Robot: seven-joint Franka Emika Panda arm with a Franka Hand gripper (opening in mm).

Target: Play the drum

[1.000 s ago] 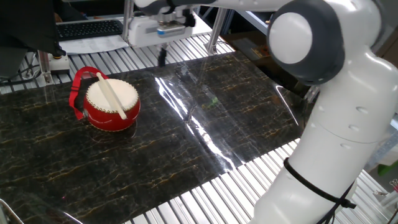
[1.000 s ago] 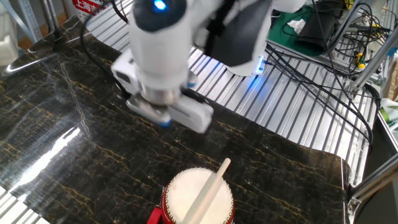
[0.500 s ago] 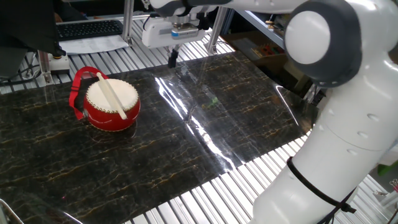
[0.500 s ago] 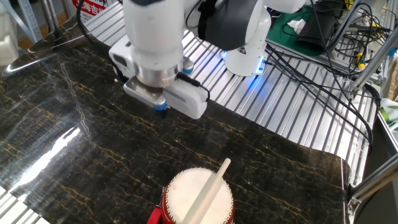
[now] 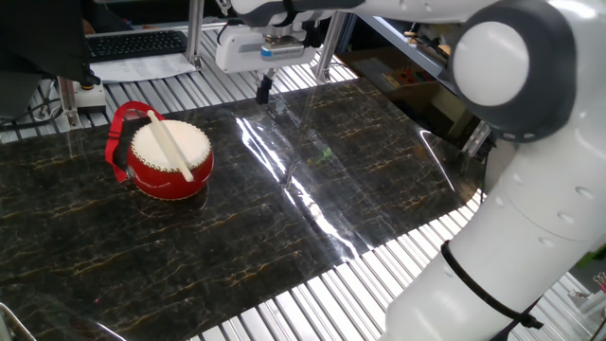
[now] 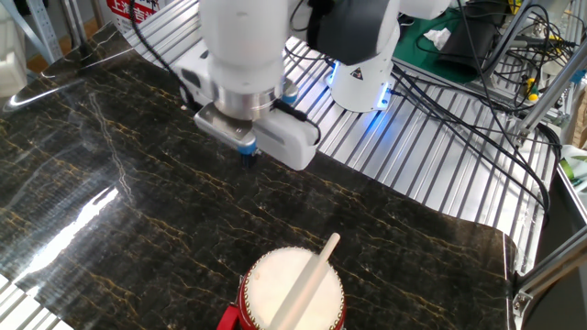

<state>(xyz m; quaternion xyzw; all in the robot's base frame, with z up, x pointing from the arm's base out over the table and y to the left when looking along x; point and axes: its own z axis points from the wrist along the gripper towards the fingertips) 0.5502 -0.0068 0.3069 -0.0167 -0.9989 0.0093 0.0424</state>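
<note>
The drum (image 5: 170,159) had a glossy red shell, looked like lacquer or shiny plastic, with a matt cream skin on top and a red strap that looked like cloth. The stick (image 5: 170,145) lying across it was pale, bare wood with no shine. The tabletop sheet (image 5: 284,218) was dark marble-look stuff with gold veins, smooth and very glossy, throwing white glare streaks. Under it sat ribbed silver metal slats (image 6: 431,174), brushed-looking. The robot arm (image 5: 530,189) was smooth white and grey plastic with a slight sheen, and the gripper (image 6: 248,156) body looked like the same white plastic.
</note>
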